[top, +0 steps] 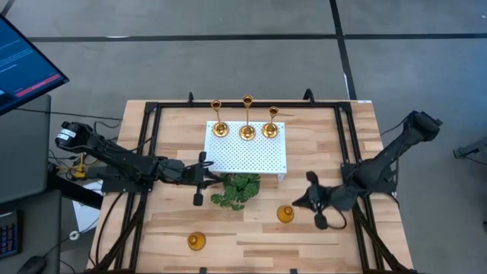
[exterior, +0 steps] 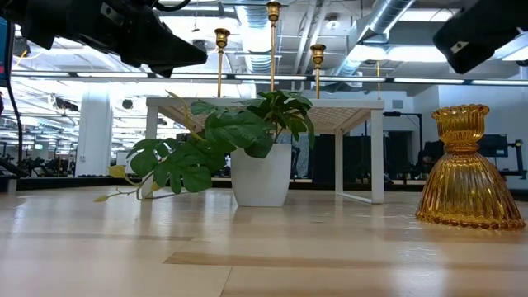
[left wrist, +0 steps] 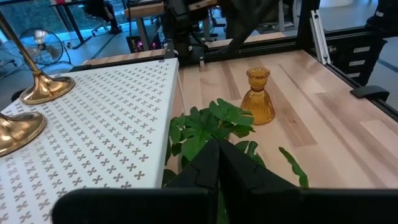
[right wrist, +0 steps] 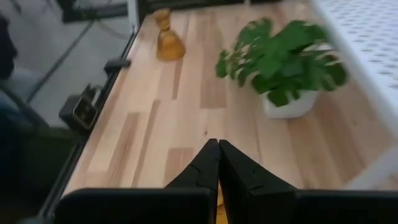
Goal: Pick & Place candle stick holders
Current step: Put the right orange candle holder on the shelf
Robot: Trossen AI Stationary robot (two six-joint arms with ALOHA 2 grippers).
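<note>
High view shows 3 tall candle holders (top: 247, 122) on the white platform (top: 259, 161) and 2 short holders (top: 285, 214) on the table (top: 327, 137); low view hides one. Both grippers (top: 199, 180) (top: 313, 199) are closed, empty

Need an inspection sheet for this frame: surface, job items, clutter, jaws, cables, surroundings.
Surface: light wooden table with a black frame.
Job items: three tall gold candlestick holders on the white perforated platform; two short amber-gold holders on the wood, one by the right gripper, one near the front edge.
Clutter: green leafy plant in a white pot in front of the platform.
Grippers: left gripper beside the plant, jaws shut, empty; right gripper beside the short holder, jaws shut, empty.
Cables: loose wires at the left arm's base.
Surroundings: monitor at far left; grey floor.
</note>
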